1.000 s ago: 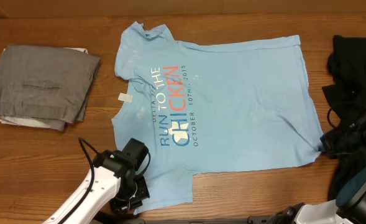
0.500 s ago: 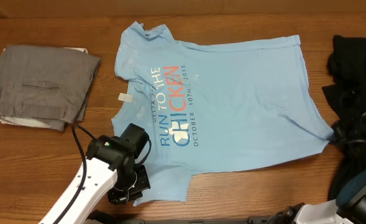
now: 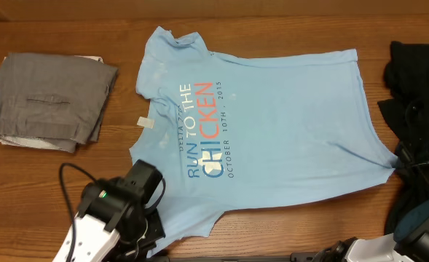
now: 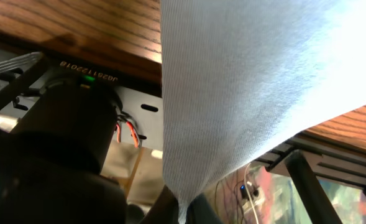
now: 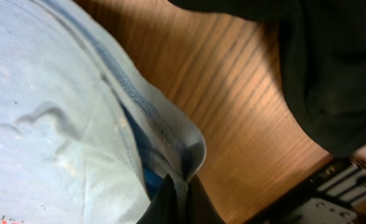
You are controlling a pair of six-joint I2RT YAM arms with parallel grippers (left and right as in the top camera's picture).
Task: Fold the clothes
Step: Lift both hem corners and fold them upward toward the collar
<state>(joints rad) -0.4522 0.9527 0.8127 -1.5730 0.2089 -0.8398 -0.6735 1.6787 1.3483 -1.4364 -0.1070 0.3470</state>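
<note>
The T-shirt lies print-up on the worktop, spread between both arms. The left pincer is clamped on a sleeve edge and the right pincer on a hem corner, probably to draw the cloth flat for folding.

The bottom edge cuts off the left tool and right tool in their wrist views, while overhead the left arm hides the T-shirt's near-left corner.
</note>
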